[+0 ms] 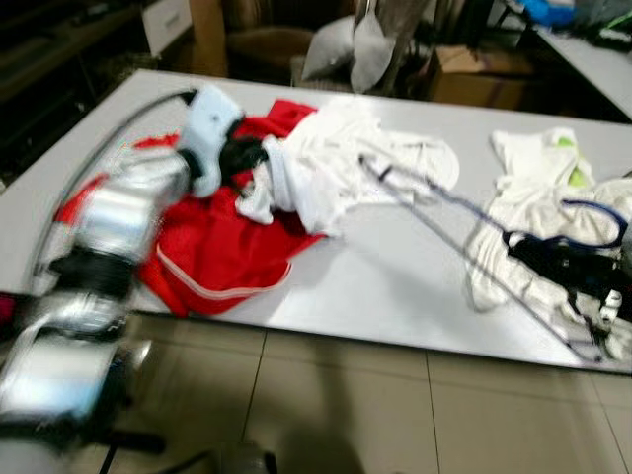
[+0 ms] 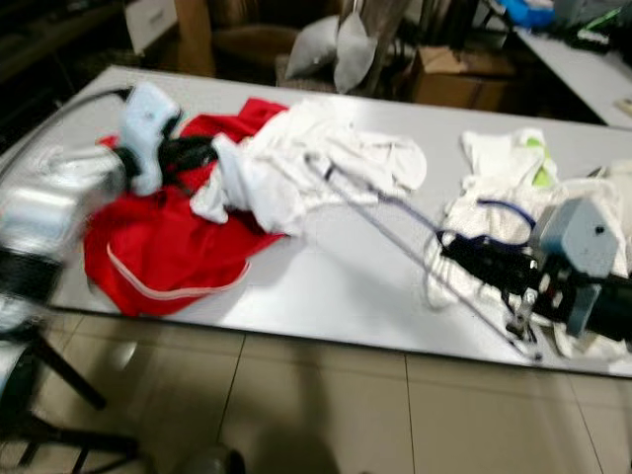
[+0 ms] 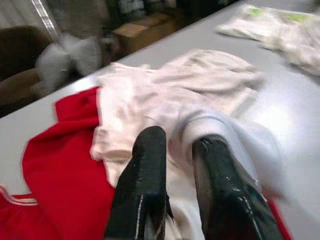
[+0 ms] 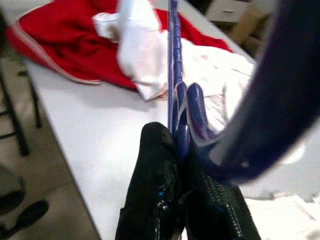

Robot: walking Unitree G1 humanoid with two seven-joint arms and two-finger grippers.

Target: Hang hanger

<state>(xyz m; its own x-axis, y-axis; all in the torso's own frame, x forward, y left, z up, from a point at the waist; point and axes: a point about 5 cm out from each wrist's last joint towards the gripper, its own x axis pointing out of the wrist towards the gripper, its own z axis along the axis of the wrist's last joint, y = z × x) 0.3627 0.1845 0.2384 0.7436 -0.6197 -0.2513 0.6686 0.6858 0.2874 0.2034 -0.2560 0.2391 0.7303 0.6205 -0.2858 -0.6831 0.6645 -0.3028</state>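
Grey table [image 1: 395, 286] on beige tiled floor [image 1: 395, 415]; cardboard boxes [image 1: 469, 74] behind; second table [image 1: 592, 59] at far right; lighting dim.

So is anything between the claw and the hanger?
No. The right claw is shut on the hanger near its hook. The hanger's far end is held above the white shirt.

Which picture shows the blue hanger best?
The left eye view: the whole blue hanger is held above the table. The right eye view shows it too. The right wrist view shows its hook and body, pinched in the right gripper.
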